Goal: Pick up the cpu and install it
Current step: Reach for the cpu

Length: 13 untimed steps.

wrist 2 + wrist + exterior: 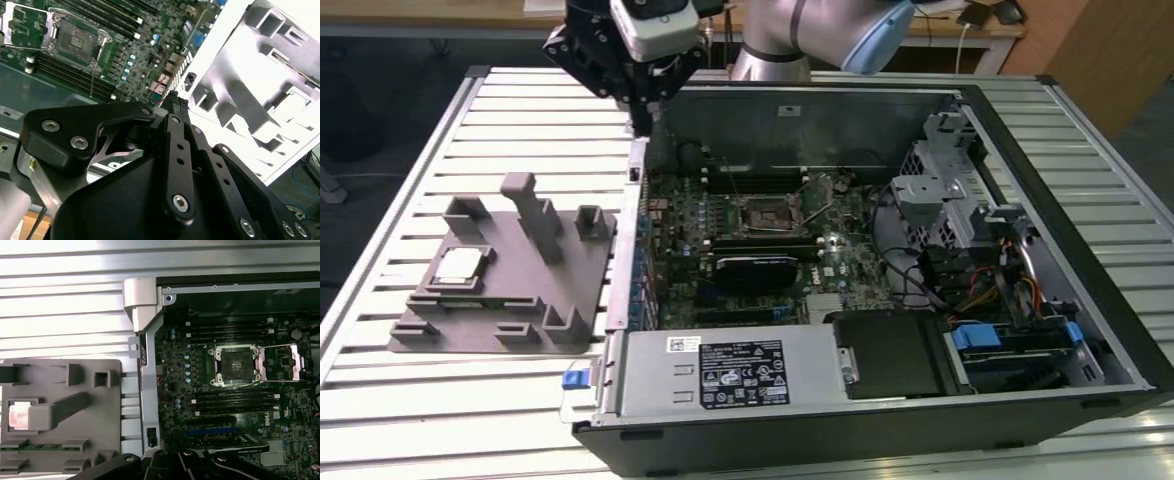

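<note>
My black gripper (644, 122) hangs above the side wall of the open dark metal computer case (854, 445), fingers drawn together on nothing. The small silver-grey square cpu (459, 265) lies in the grey plastic fixture block (454, 335), well apart. The black motherboard socket (765, 212) stands open. I judge that a tilted drop could bend its contacts.

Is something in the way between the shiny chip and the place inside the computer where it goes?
Yes. The case's side wall stands between the cpu on the grey fixture and the open socket.
</note>
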Available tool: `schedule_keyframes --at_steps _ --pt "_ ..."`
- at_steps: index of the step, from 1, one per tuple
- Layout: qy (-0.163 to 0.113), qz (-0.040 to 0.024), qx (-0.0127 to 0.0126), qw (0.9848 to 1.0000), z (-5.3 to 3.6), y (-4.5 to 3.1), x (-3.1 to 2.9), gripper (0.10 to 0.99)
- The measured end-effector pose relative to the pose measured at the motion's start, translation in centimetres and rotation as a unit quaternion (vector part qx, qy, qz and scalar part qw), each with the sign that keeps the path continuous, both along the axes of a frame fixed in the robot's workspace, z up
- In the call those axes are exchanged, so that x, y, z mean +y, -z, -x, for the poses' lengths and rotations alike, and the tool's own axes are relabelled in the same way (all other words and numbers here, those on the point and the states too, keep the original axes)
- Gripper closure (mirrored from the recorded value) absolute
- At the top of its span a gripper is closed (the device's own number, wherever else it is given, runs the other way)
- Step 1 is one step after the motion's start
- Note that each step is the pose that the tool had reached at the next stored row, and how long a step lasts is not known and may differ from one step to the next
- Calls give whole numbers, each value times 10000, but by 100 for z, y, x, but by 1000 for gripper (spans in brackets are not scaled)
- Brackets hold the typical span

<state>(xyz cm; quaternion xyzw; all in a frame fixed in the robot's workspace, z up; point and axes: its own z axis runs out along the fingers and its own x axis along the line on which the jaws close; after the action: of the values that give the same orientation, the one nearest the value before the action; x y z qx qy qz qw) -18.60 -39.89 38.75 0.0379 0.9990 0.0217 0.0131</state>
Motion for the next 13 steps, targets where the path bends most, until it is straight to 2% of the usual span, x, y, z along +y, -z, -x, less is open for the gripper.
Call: schedule_keyframes --at_steps 10,13 --pt "0 0 0 10000 166 10 0 980" --pt "0 0 0 10000 243 14 1 980"
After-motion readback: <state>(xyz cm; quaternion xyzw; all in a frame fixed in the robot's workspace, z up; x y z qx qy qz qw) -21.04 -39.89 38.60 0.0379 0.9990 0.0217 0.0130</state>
